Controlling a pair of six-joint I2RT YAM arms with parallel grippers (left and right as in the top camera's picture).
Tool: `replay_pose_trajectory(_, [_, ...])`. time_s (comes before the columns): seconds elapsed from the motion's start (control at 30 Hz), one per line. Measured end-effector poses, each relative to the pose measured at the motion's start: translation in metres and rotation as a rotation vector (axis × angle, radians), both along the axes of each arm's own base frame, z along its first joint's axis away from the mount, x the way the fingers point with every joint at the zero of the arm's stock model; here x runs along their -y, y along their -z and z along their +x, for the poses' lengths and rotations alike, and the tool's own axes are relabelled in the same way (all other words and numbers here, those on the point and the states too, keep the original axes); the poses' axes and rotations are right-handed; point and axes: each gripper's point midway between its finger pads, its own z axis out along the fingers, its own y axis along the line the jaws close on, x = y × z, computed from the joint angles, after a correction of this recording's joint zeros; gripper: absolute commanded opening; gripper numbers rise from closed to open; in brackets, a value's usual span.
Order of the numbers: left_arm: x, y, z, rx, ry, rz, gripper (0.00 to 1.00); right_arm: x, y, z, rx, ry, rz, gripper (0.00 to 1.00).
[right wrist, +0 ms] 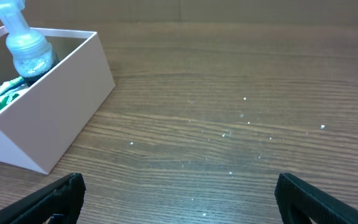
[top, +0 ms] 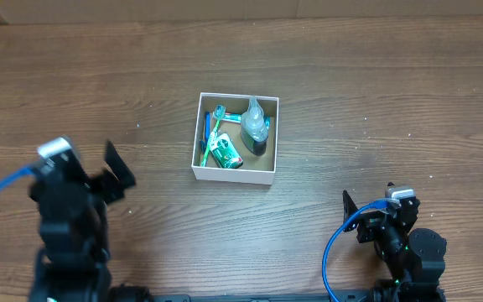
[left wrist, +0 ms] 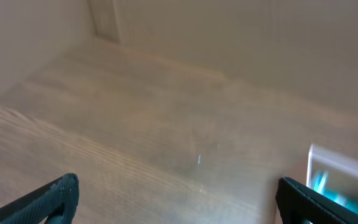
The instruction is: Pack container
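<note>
Over a wooden counter (top: pixel 376 92), left fingers (left wrist: pixel 179 205) and right fingers (right wrist: pixel 188 202) both parted wide and empty, with the packed container (top: pixel 233 174) ahead and between them.

Nearest, two dark tips of the left fingers at the bottom corners of the left wrist view, far apart, gripping nothing, wood grain visible between. Same for the right fingers: tips spread to the bottom corners, nothing held. Farther on, well apart from both pairs, the container resting flat, ahead and to the right of the left fingers, ahead and to the left of the right fingers. Inside, on the side toward the right fingers, a clear bottle (top: pixel 255 126) standing taller than the white wall. On the side toward the left fingers, a toothbrush (top: pixel 217 126) lying lengthwise. Beside it, near the front wall, a green packet (top: pixel 225 153).
</note>
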Motion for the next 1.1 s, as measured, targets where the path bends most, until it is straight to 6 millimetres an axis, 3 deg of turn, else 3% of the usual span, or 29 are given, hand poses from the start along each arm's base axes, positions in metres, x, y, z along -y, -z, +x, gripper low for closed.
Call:
replay_pose_trajectory(0.17, [0.011, 0.077, -0.021, -0.063, 0.088, 0.026, 1.00, 0.000, 0.000, 0.000, 0.000, 0.000, -0.002, 1.00])
replay_pose_trajectory(0.33, [0.017, 0.120, -0.031, -0.072, 0.129, 0.023, 1.00, 0.000, 0.000, 0.000, 0.000, -0.001, -0.002, 1.00])
replay_pose_trajectory(0.7, [0.021, 0.148, -0.034, -0.012, 0.148, 0.019, 1.00, 0.000, 0.000, 0.000, 0.000, -0.001, -0.002, 1.00])
replay_pose_trajectory(1.1, [0.021, 0.148, -0.033, -0.010, 0.152, 0.018, 1.00, 0.000, 0.000, 0.000, 0.000, 0.000, -0.002, 1.00])
